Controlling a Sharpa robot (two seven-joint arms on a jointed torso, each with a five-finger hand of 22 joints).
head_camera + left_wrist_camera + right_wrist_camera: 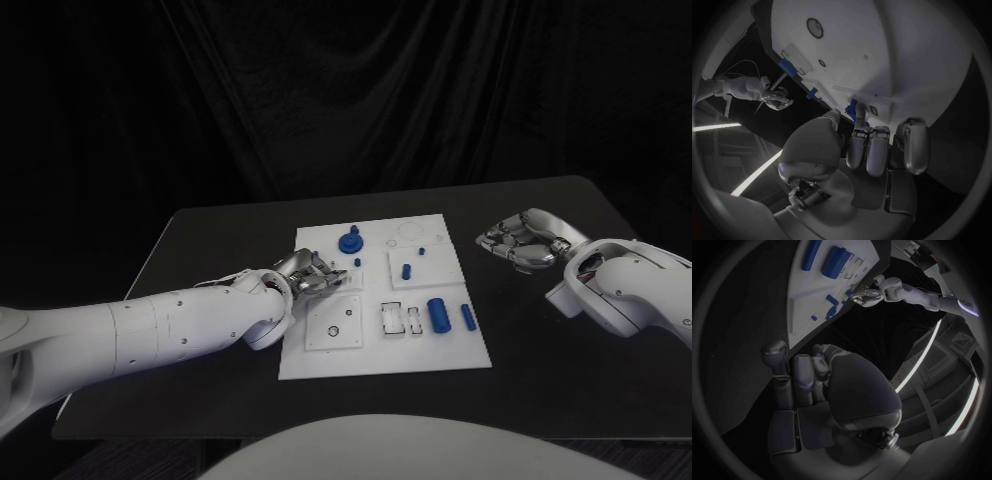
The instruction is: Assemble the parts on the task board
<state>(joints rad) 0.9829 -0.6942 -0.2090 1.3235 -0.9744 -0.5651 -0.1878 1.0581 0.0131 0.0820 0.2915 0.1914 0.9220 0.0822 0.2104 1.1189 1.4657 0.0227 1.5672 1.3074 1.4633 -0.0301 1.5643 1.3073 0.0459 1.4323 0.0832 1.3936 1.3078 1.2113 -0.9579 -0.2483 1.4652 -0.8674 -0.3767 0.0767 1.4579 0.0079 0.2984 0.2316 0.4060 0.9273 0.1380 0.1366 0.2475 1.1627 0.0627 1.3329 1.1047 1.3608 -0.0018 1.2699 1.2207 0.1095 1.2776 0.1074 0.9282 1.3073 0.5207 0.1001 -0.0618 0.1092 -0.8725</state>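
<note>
On task board (pixel 378 360): blue parts (pixel 437 316) in recesses.

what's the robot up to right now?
It is working on the white task board in the middle of the black table. The left hand is over the board's left side, fingers curled, near a blue round part; whether it holds anything cannot be told. The right hand is off the board's right edge, fingers curled, with nothing visible in it. Two blue cylinders lie on the board's right side.
</note>
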